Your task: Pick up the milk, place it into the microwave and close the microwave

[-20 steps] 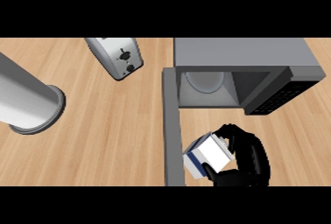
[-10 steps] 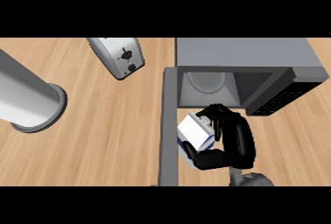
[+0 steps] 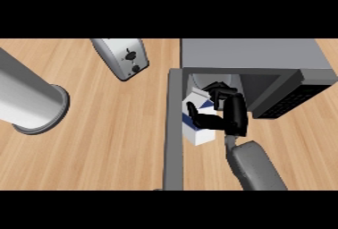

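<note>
The milk carton [image 3: 198, 134], white with a blue band, is held in my right hand [image 3: 224, 114], whose fingers and thumb curl round it. Carton and hand sit just in front of the microwave's open cavity [image 3: 218, 82], with the carton's top end at the opening. The grey microwave [image 3: 257, 56] stands at the upper right, and its open door [image 3: 174, 129] shows edge-on as a long grey strip left of the carton. My grey right forearm [image 3: 257, 167] comes up from the lower edge. The left hand does not show.
A silver toaster [image 3: 122, 57] lies at the top, left of the microwave. A large grey cylinder on a round base [image 3: 26, 103] stands at the far left. The microwave's dark control panel [image 3: 293, 98] faces right of the cavity. Bare wooden counter [image 3: 112, 147] lies left of the door.
My right hand has carried the milk carton up the view, from the counter's lower edge to the mouth of the microwave. More of the forearm now shows behind it.
</note>
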You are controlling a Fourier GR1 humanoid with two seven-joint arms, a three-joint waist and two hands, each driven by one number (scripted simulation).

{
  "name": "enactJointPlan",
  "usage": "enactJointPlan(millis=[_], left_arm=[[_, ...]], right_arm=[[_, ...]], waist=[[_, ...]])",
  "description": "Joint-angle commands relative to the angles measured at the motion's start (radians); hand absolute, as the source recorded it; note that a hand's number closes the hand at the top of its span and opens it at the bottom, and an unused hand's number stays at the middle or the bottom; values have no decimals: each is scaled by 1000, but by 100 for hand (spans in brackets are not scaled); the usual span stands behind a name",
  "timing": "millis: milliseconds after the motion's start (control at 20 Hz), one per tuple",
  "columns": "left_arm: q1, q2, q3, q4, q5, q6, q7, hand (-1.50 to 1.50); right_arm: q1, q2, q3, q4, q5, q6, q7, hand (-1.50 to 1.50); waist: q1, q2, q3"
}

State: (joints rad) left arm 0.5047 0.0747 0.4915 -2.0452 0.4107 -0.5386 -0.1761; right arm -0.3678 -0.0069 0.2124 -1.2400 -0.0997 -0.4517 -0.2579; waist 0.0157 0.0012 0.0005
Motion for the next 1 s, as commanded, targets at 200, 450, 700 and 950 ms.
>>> enactJointPlan(millis=[200,450,700,950], left_arm=[[10,-10,29,-12,20,-34,20,-150],[-91,10,39,68,-24,-10,12,-150],[-27,-3,41,54,-21,-71,-14,-150],[-122,8,38,116,-53,-34,-10,-150]], right_arm=[[-196,-20,-199,406,-72,92,-197,150],[-332,-34,-257,642,-62,147,-339,150],[-446,-61,-307,810,-33,103,-475,150],[-549,-39,-332,938,-11,29,-526,150]], waist=[[6,3,0],[8,6,0],[36,15,1],[34,18,1]])
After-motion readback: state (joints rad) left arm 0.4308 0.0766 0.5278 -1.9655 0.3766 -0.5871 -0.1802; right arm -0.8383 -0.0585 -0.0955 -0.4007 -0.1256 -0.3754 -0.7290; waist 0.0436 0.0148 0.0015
